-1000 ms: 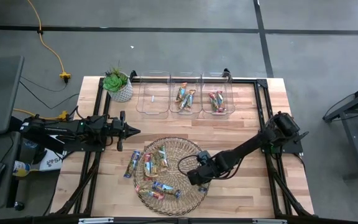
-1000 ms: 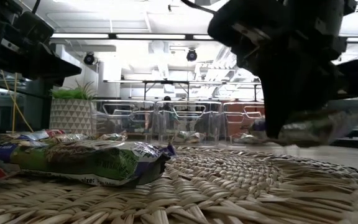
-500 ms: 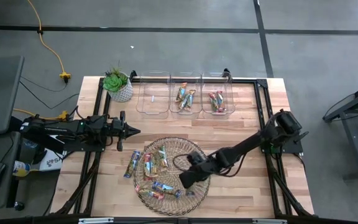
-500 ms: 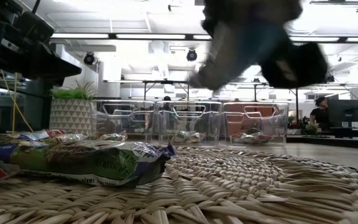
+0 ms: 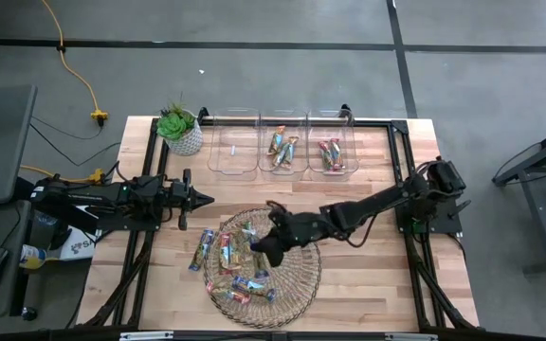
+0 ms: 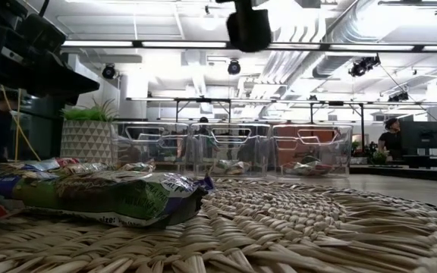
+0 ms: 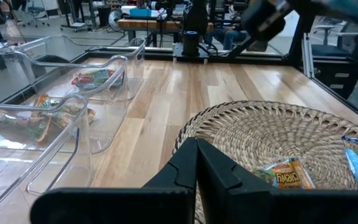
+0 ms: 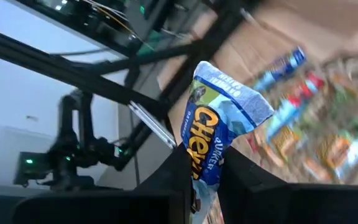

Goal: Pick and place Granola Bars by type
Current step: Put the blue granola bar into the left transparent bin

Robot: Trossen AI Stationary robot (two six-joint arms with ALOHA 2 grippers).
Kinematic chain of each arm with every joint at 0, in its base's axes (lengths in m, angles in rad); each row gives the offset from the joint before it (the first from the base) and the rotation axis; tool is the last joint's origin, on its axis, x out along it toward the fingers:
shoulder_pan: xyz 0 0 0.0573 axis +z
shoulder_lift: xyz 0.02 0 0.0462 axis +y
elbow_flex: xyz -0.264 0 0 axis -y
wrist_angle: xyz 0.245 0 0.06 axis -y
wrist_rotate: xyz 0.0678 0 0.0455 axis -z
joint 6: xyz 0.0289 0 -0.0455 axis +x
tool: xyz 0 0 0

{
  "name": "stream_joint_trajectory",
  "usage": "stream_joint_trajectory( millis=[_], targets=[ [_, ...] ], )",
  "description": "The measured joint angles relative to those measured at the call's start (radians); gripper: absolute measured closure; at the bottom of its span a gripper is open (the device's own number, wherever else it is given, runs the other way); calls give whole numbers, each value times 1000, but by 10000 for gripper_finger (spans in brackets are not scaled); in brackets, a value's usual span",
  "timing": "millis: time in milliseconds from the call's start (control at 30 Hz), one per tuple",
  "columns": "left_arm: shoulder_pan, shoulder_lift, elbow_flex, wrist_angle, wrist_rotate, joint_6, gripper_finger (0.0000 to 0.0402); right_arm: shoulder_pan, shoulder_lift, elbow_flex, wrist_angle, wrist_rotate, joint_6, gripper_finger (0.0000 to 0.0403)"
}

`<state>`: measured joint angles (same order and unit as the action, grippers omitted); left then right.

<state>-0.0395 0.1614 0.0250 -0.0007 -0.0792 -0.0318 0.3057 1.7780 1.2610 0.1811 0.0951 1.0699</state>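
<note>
Right gripper [image 8: 204, 168] pinches a blue bar [image 8: 219, 124] by one end, long axis straight out past the fingers, above the mat [image 5: 297, 284]; left gripper [image 7: 196, 163] closed, idle.

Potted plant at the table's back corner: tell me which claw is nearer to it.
Left. The left claw sits shut just in front of the potted plant, on the same side of the table. The right claw is farther off, over the wicker mat, gripping a blue granola bar.

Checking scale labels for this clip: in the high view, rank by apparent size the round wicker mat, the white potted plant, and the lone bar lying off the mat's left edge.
1. Round wicker mat, clearly largest.
2. White pot with green plant.
3. Blue-wrapped granola bar on the wooden table beside the mat, slimmest and smallest.
</note>
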Motion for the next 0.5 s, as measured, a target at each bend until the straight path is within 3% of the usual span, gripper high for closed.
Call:
stream_joint_trajectory(
  millis=[333, 500],
  targets=[
    [0, 0, 0, -1, 0, 0, 400, -111, -2, 2, 293, -55, -120, 360],
    [0, 0, 0, -1, 0, 0, 400, -178, -2, 98, 266, -101, -205, 360]
  ],
)
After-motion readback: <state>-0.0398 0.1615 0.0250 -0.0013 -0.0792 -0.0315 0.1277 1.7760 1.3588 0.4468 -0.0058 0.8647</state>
